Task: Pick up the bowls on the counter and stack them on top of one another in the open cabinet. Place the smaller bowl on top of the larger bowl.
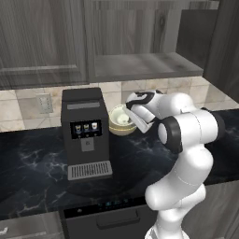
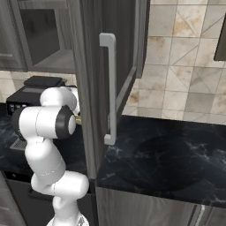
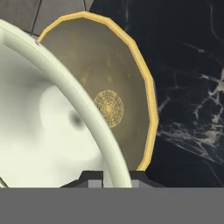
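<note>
The smaller bowl (image 3: 48, 127), pale cream-green and shallow, is close in the hand view, and its rim runs down between my fingertips. My gripper (image 3: 116, 177) is shut on that rim. Behind it is the larger bowl (image 3: 109, 87), tan-yellow with a patterned centre, resting on the black counter (image 3: 188, 87). From the left base, the smaller bowl (image 1: 120, 115) sits tilted over the larger bowl (image 1: 122, 130), beside my gripper (image 1: 130, 113). The open cabinet (image 1: 144, 65) with its bare grey shelf hangs above them.
A black coffee machine (image 1: 86, 133) stands just left of the bowls. The cabinet's open door (image 2: 110, 66) with its long handle hangs right of my arm. Tiled wall (image 1: 28, 109) backs the counter, and counter (image 2: 167, 159) stretches to the right.
</note>
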You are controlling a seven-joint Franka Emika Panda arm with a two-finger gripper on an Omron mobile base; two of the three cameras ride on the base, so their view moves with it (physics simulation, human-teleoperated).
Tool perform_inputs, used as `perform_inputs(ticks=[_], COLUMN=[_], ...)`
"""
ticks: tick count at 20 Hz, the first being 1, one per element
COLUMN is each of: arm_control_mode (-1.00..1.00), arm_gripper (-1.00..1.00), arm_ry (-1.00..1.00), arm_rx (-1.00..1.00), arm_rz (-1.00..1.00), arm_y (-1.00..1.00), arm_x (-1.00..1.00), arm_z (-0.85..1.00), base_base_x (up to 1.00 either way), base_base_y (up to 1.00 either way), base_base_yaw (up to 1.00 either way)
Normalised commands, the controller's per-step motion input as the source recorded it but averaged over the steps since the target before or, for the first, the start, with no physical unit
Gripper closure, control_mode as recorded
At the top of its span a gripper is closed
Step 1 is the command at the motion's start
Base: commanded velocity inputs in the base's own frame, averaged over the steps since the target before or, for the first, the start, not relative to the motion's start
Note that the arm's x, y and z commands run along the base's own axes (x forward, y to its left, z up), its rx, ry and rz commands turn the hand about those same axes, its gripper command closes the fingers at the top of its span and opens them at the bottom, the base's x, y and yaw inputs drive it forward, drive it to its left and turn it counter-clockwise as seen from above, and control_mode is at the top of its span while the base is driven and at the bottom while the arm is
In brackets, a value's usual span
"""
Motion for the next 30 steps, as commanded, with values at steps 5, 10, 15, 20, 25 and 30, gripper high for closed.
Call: perform_inputs(ticks=[5,10,15,20,25,30], arm_control_mode=[-1.0,-1.0,-1.0,-1.0,-1.0,-1.0], arm_gripper=[1.0,1.0,1.0,1.0,1.0,1.0], arm_ry=[0.0,0.0,0.0,0.0,0.0,0.0], arm_rx=[0.0,0.0,0.0,0.0,0.0,0.0], arm_rz=[0.0,0.0,0.0,0.0,0.0,0.0], arm_y=[0.0,0.0,0.01,0.02,0.0,0.02], arm_x=[0.0,0.0,0.0,0.0,0.0,-0.02], arm_z=[-0.07,-0.04,-0.03,-0.05,-0.01,0.0], base_base_x=[0.0,0.0,0.0,0.0,0.0,0.0], base_base_y=[0.0,0.0,0.0,0.0,0.0,0.0], base_base_yaw=[0.0,0.0,0.0,0.0,0.0,0.0])
